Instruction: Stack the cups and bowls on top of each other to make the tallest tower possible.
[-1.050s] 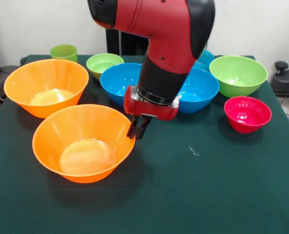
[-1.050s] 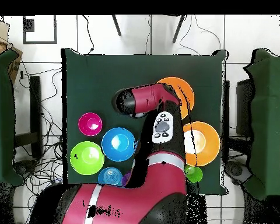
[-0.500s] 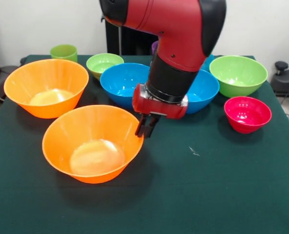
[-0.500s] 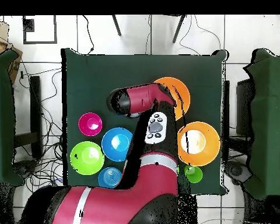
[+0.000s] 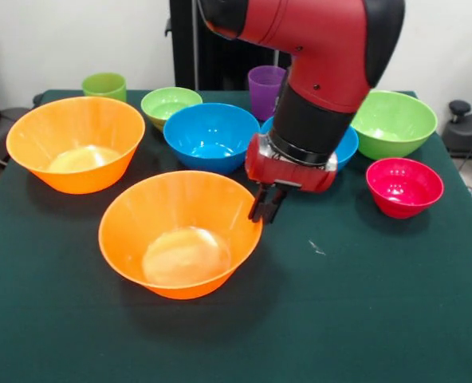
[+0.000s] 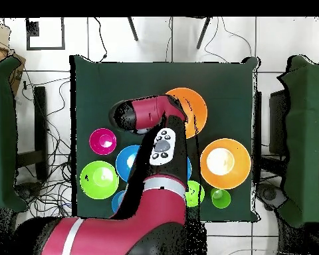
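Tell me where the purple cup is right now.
In the front view the purple cup stands upright at the table's far edge, behind the blue bowl and just left of the robot's arm.

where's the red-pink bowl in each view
Front view: the red-pink bowl sits at the right, beside the big lime green bowl.
Overhead view: it sits at the left, with the same lime green bowl just below it.
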`<state>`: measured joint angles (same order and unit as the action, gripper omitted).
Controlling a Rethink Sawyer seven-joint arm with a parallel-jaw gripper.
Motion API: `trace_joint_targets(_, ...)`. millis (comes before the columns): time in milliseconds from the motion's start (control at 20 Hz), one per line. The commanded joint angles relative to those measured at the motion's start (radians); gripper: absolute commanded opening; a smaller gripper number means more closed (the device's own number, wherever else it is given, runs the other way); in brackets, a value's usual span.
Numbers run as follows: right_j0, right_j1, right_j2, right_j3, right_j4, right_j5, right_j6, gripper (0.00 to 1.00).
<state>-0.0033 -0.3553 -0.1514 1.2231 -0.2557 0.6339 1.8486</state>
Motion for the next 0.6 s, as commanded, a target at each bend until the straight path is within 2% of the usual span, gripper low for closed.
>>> trace_joint_targets(50, 0.037, 0.037, 0.027, 0.001, 0.050, 0.014, 0.217, 0.00)
trace_joint_targets(600, 0.068, 0.049, 0.002, -0.002, 0.076, 0.004, 0.246, 0.00)
